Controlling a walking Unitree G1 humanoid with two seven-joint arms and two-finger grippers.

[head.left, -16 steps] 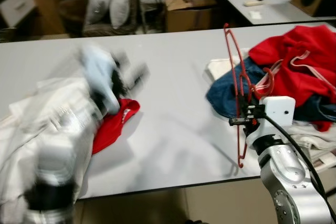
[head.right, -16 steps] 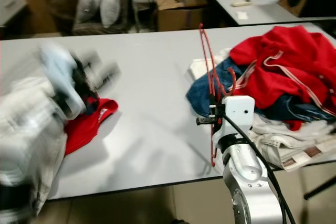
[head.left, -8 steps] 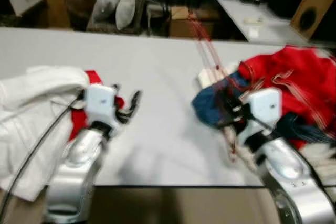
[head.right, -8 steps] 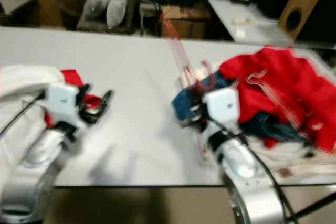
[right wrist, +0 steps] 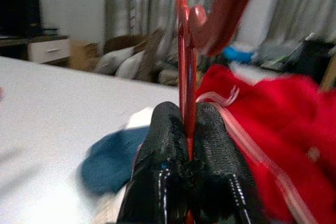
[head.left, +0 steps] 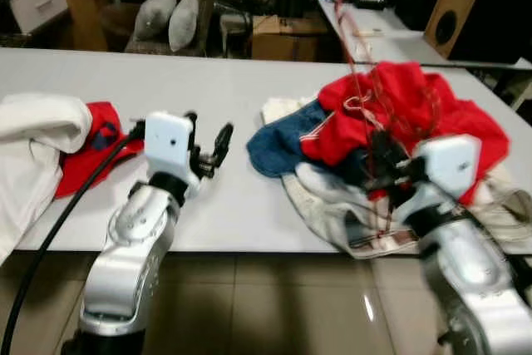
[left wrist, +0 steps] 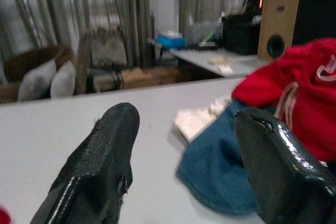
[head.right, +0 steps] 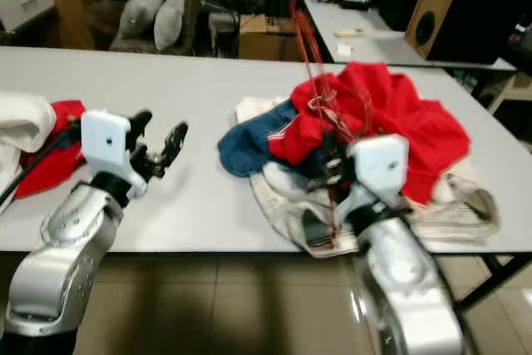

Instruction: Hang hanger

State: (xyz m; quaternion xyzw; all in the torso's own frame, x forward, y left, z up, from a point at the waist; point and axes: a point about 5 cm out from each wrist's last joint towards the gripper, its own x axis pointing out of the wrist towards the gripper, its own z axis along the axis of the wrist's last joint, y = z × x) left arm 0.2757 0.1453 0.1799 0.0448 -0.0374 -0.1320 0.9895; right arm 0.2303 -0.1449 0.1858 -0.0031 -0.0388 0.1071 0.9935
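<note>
Head views, surface: I see a long white surface (head.left: 249, 97) carrying a heap of clothes (head.left: 399, 147) on the robot's right, red and blue garments on pale ones.
Head views, hanger: the red hanger (head.right: 320, 97) stands roughly upright over that heap, its thin wires blurred; I see its lower part meeting my right pincer (head.left: 384, 174).
Head views, right pincer: it sits at the near edge of the heap, above the surface's front edge; its fingers are blurred here.
Head views, left pincer: my left pincer (head.right: 158, 145) hovers over bare surface, well apart from the heap, fingers spread and holding nothing.
Head views, left side: a white cloth (head.left: 37, 135) and a red cloth (head.left: 91, 143) lie touching each other at the robot's left.
Left wrist view: both black fingers (left wrist: 100, 161) are wide apart with bare surface and part of the blue and pale garments between them; the blue garment (left wrist: 215, 174) and the red garment (left wrist: 294, 98) lie ahead.
Right wrist view: my right pincer's fingers (right wrist: 165, 140) are pressed together on the hanger's red bar, which rises straight up from between them.
</note>
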